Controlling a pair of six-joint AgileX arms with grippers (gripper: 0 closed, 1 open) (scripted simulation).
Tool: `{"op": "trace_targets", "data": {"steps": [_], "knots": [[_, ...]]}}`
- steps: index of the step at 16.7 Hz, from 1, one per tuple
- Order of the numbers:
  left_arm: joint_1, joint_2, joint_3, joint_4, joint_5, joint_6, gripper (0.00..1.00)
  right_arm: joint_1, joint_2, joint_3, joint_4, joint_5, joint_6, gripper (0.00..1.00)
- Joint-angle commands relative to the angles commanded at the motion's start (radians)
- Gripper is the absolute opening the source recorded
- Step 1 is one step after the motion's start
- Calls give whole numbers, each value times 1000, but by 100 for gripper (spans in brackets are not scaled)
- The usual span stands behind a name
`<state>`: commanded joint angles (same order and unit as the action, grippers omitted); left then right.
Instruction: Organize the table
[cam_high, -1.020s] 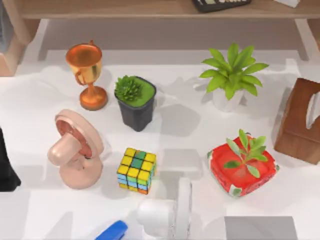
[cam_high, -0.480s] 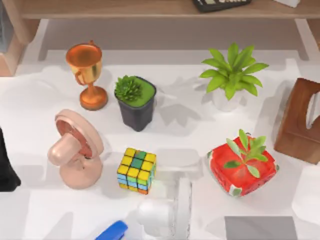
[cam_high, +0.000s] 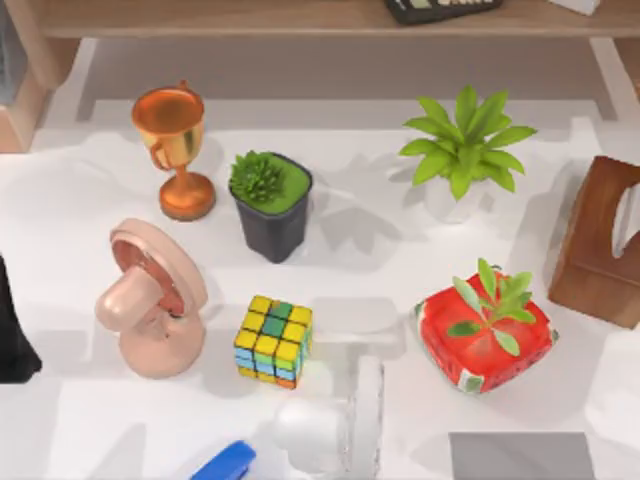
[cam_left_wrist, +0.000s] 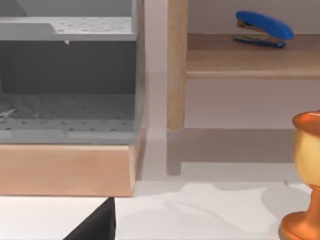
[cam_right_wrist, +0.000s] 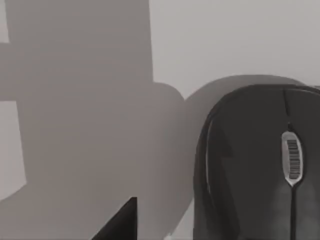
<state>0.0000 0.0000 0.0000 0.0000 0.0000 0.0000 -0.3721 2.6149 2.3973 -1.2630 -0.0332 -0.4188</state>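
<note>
Table (cam_high: 90, 440), a broad white surface, spanned the top view beneath a blue stapler (cam_high: 224, 462), Rubik's cube (cam_high: 273, 342), pink fan (cam_high: 150, 300) and copper trophy (cam_high: 173, 150). Left arm (cam_high: 14, 335) sat at its left edge; finger state could not be told.

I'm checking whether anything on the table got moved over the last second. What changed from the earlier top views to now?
No object visibly moved and nothing was gripped or released. The copper trophy cup, black succulent pot, pink desk fan, multicoloured puzzle cube and red square planter sit unchanged on the white table.
</note>
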Motion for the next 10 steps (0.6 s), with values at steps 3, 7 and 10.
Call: {"op": "trace_targets", "data": {"steps": [3,7,10], "knots": [[0,0,0,0,0,0,100,0,0,0,0,0,0,47],[0,0,0,0,0,0,100,0,0,0,0,0,0,17],[0,0,0,0,0,0,100,0,0,0,0,0,0,0]]}}
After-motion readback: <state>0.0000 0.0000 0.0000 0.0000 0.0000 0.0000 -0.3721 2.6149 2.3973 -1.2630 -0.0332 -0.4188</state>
